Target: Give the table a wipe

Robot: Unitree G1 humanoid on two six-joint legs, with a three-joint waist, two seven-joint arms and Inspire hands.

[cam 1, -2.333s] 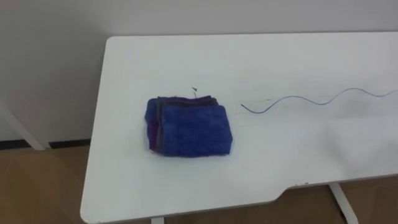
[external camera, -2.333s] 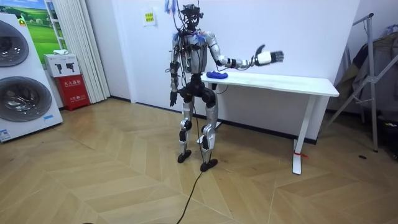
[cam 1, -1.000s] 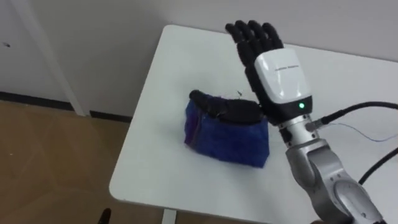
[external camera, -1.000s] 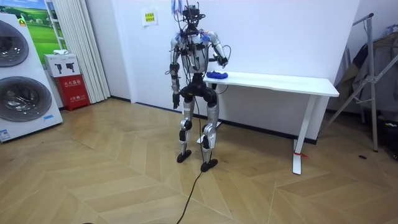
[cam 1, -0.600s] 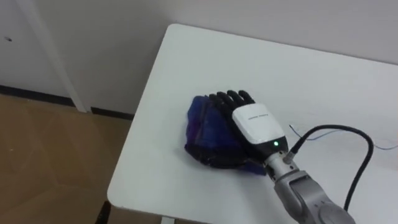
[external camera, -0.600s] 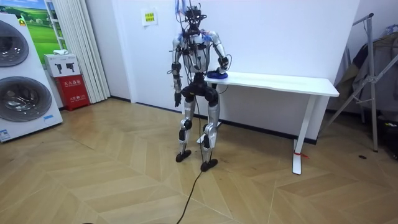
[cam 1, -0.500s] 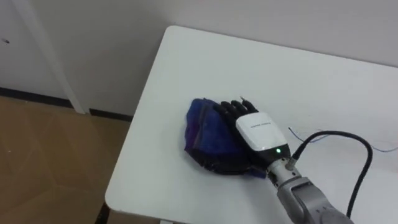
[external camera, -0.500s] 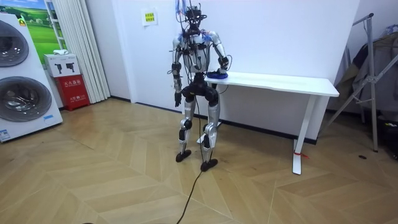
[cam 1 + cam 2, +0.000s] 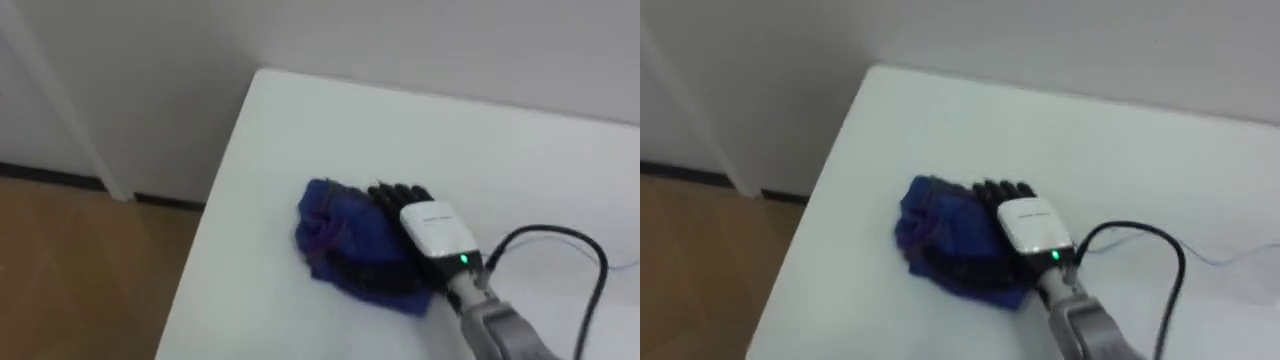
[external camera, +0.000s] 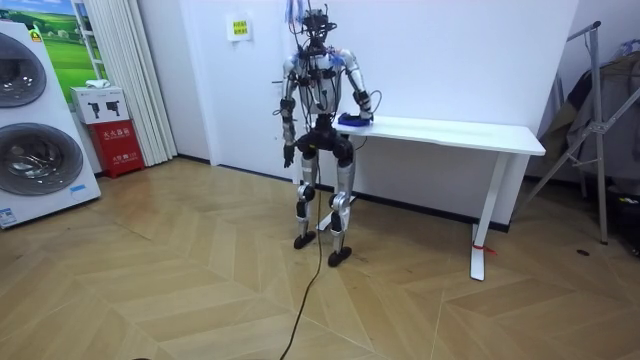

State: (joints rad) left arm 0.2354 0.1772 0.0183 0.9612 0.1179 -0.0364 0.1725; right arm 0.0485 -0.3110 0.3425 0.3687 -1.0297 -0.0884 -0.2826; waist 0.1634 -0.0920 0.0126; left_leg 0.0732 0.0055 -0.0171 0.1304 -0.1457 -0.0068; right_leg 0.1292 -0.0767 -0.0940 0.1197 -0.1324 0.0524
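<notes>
A blue cloth [image 9: 338,235] lies bunched near the left end of the white table [image 9: 330,120]. My right hand [image 9: 436,229] rests on top of its right part, fingers stretched over the cloth and pressing it down, the thumb along its near side. In the right eye view the same hand [image 9: 1030,226] covers the cloth [image 9: 938,233]. The room view has me standing at the table's [image 10: 470,133] left end, right arm reaching onto the cloth [image 10: 351,120]. My left hand [image 10: 288,155] hangs at my side.
The table's left edge and far-left corner lie close to the cloth, with wooden floor [image 9: 70,270] below. A thin blue line [image 9: 1230,262] marks the tabletop to the right. A washing machine [image 10: 35,120] and a red box [image 10: 118,145] stand far to the left.
My right hand came down from above the cloth and now lies pressed on it; the cloth has bunched. I have stepped a little closer to the table.
</notes>
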